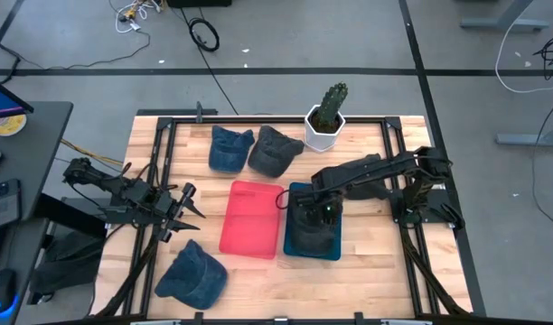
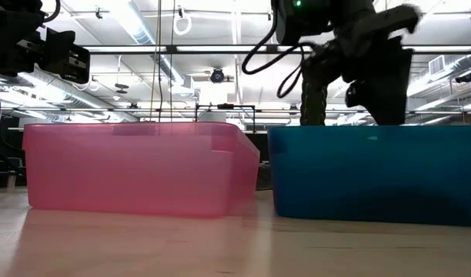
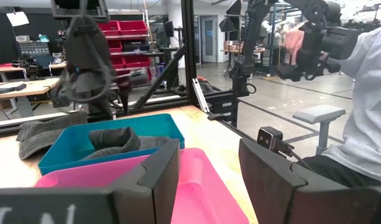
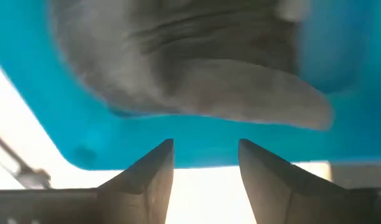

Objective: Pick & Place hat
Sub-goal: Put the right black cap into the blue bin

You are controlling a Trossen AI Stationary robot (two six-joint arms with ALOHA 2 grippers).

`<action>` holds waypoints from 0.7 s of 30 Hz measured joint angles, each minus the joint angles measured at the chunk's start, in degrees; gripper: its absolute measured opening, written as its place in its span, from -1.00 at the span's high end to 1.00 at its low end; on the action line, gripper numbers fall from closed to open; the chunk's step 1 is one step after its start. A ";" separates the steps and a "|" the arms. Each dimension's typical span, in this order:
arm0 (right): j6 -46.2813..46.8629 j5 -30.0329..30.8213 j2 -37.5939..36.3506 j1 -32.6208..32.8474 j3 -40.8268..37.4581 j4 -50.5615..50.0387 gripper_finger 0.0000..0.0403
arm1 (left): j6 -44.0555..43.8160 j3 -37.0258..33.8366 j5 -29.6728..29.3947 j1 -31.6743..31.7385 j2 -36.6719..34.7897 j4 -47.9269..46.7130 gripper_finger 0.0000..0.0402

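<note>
Right gripper (image 1: 320,215) open and empty above grey hat (image 3: 119,140) in blue bin (image 1: 293,248); may snag fabric when lifting.

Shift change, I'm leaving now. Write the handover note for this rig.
Right gripper: open, over the blue bin, nothing between its fingers.
Left gripper: open, empty, waiting at the table's left side, facing the bins.
Done: one dark hat lies in the blue bin.
Pink bin: looks empty.
Left: blue hat and grey hat at the back beside the potted cactus; another blue hat at the front left.
</note>
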 joint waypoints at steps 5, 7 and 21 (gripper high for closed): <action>10.22 9.37 -2.22 -0.98 0.00 -1.02 0.09 | 0.00 -0.01 0.02 0.00 0.01 -0.01 0.15; 12.76 11.76 -3.48 -1.22 0.00 -1.53 0.09 | -0.01 -0.01 0.00 -0.02 0.00 -0.02 0.15; 27.22 22.18 -23.00 -7.15 -8.03 -0.53 0.09 | 0.00 -0.01 0.00 0.00 0.01 -0.01 0.15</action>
